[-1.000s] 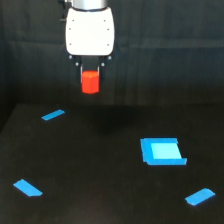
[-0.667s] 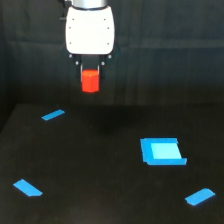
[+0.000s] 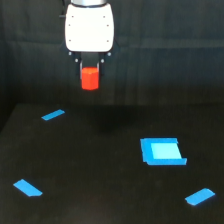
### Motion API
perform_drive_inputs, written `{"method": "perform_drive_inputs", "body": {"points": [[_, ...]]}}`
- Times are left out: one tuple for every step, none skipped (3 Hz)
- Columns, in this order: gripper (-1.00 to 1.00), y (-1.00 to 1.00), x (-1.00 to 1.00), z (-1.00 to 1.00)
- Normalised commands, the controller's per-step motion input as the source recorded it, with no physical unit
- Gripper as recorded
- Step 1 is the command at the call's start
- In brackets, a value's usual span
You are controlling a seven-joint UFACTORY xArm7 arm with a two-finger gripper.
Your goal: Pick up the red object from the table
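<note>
Dark curtains are backing the matte black table [image 3: 100, 200], where a blue square patch [image 3: 161, 151] is lying. Well above it, the gripper [image 3: 90, 75] is clasping the red object [image 3: 90, 79] between its fingers; the pick-up is looking essentially done, nothing obviously remaining.

The end effector [image 3: 90, 75] hangs above the table's [image 3: 100, 175] far edge, toward the exterior view's left, with the cylinder [image 3: 90, 79] held between its fingers, well clear of the table. On the table, one strip [image 3: 53, 115] lies near the far left corner and another strip [image 3: 28, 188] near the near left corner. The square patch [image 3: 162, 151] sits right of centre, with a third strip [image 3: 199, 196] nearer and further right, by the near right corner.
</note>
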Motion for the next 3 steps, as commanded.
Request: {"method": "perform_drive_inputs", "body": {"points": [[-1.0, 0.05, -0.08, 0.12], [-1.0, 0.11, 0.08, 0.09], [-1.0, 0.14, -0.01, 0.14]]}}
